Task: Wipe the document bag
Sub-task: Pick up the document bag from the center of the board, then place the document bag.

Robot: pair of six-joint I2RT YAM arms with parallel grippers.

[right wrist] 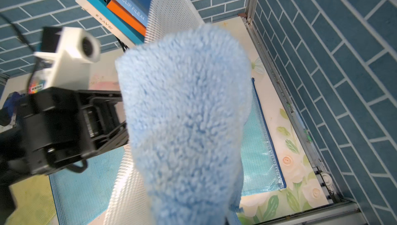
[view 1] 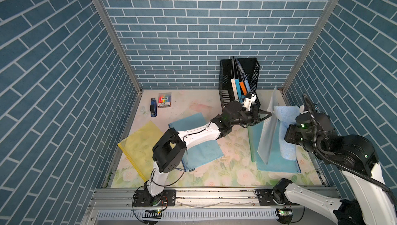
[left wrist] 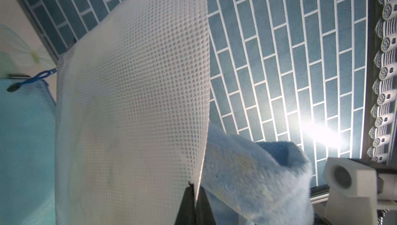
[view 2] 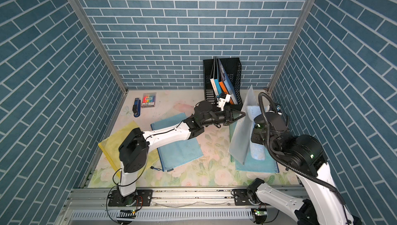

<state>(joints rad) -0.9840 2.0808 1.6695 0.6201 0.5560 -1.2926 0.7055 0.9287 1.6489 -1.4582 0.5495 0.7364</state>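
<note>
White links [view 1: 199,134], black joints [view 1: 169,150], ribbed black cable [view 2: 262,114]

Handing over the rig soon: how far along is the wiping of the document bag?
Done: the left gripper pinches the white mesh document bag by an edge, standing it upright, and the right gripper holds the blue cloth. In hand: the cloth lies along the bag face toward the right gripper, apparently touching. Left: how much is wiped cannot be told; the face toward the left gripper has no cloth.

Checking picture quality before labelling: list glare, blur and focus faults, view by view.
Left wrist: white glare patch on the brick wall, cloth smeared, mesh bag mostly crisp. Right wrist: cloth fills the centre, soft; the other arm's camera motion-blurred. Both top views: evenly lit, sharp.
</note>
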